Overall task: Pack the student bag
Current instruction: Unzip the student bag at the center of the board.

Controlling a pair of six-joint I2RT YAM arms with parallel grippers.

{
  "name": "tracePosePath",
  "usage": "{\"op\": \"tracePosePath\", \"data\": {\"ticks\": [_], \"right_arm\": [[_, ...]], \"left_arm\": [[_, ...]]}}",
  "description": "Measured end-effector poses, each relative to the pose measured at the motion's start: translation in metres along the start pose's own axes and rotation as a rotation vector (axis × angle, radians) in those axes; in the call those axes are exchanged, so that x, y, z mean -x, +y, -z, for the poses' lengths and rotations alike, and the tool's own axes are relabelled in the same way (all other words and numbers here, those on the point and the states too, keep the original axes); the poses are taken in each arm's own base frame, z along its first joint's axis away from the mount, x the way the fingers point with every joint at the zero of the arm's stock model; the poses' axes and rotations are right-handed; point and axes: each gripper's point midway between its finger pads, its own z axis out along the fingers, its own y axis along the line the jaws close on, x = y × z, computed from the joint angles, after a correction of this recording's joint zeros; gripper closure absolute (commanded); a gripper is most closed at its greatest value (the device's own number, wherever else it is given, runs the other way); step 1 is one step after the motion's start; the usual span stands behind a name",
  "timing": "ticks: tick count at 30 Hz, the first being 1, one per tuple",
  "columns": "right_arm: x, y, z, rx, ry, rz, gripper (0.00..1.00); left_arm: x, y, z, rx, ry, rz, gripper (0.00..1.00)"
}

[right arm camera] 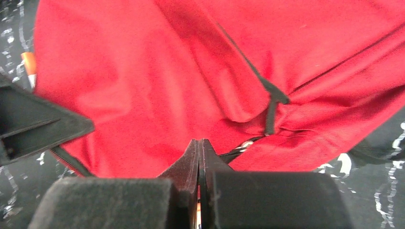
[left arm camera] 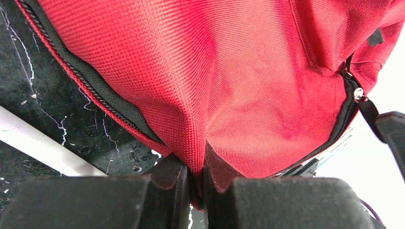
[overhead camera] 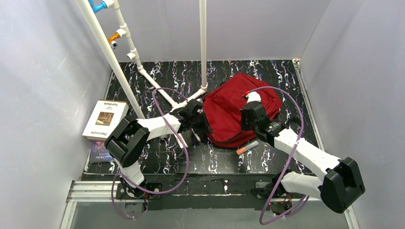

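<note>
So the student bag (overhead camera: pixel 229 112) is lying on the desk (overhead camera: pixel 215 160), centre-right toward the far side. The left fingers (left arm camera: pixel 168 174) are pinching a fold of its red fabric, and the right fingers (right arm camera: pixel 191 158) are sitting pressed together at its edge.

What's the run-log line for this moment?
left end effector: pinching student bag | right end effector: shut, hold unclear | pen: beside bag

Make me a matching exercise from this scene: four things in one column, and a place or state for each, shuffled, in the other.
1 student bag
2 white book
3 pen
4 left gripper

A pinching red fabric
B at the table's left edge
C lying beside the bag's near edge
D dark red, mid-table

Pairs: 1-D, 2-B, 3-C, 4-A.
</note>
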Motion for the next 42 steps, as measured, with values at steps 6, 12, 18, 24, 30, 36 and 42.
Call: {"op": "tracePosePath", "data": {"ticks": [6,12,18,24,30,36,42], "right_arm": [[-0.015,0.044,0.003,0.197,0.078,-0.160,0.99],[-0.054,0.101,0.024,0.411,0.191,-0.288,0.99],[-0.049,0.101,0.029,0.408,0.168,-0.304,0.99],[-0.037,0.092,0.031,0.379,0.124,-0.196,0.61],[-0.050,0.088,0.037,0.388,0.175,-0.103,0.30],[-0.024,0.052,0.042,0.209,0.158,-0.171,0.14],[-0.011,-0.019,0.032,0.011,0.132,-0.483,0.21]], "left_arm": [[0.001,-0.001,-0.002,-0.003,0.003,0.021,1.00],[0.013,-0.013,-0.007,-0.019,-0.014,0.029,1.00],[0.016,-0.021,-0.008,-0.056,-0.015,-0.011,0.50],[-0.009,-0.002,0.029,-0.073,-0.010,-0.093,0.02],[-0.010,-0.032,0.093,-0.218,-0.060,-0.185,0.05],[-0.018,-0.053,0.087,-0.241,-0.005,-0.226,0.27],[-0.052,-0.086,0.038,-0.172,0.105,-0.447,0.44]]}}
